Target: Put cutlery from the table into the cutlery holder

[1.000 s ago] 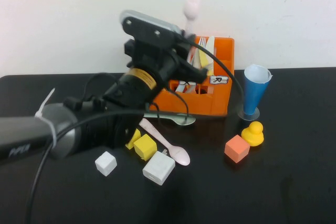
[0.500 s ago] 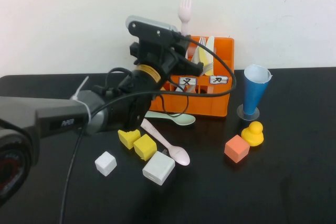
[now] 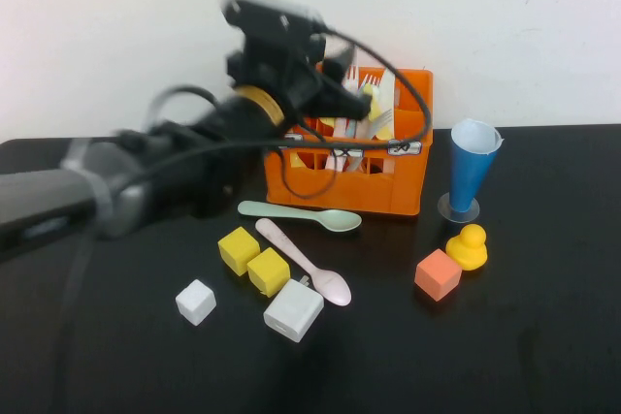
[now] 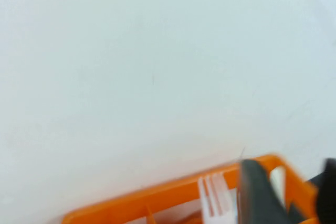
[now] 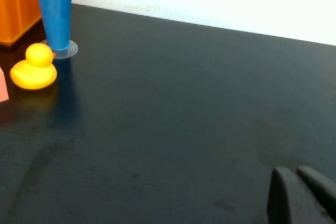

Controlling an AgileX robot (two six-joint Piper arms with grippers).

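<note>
The orange cutlery holder (image 3: 374,186) stands at the back of the black table, with several pale forks (image 3: 376,94) upright in it. My left gripper (image 3: 347,96) hovers over the holder's left rear part. In the left wrist view the left gripper (image 4: 291,192) is open, its dark fingers (image 4: 256,192) apart over the orange rim (image 4: 157,198), with a pale fork (image 4: 212,199) standing just beside one finger. A pale green spoon (image 3: 301,214) and a pale pink spoon (image 3: 309,265) lie on the table in front of the holder. My right gripper (image 5: 298,195) is shut and empty above bare table, outside the high view.
A blue cone cup (image 3: 471,170) stands right of the holder, with a yellow duck (image 3: 468,247) and an orange cube (image 3: 438,274) in front of it. Two yellow cubes (image 3: 254,261) and two white cubes (image 3: 293,309) lie by the pink spoon.
The pale fork held high above the holder has gone down into it. My left gripper has let it go and moved a little.
</note>
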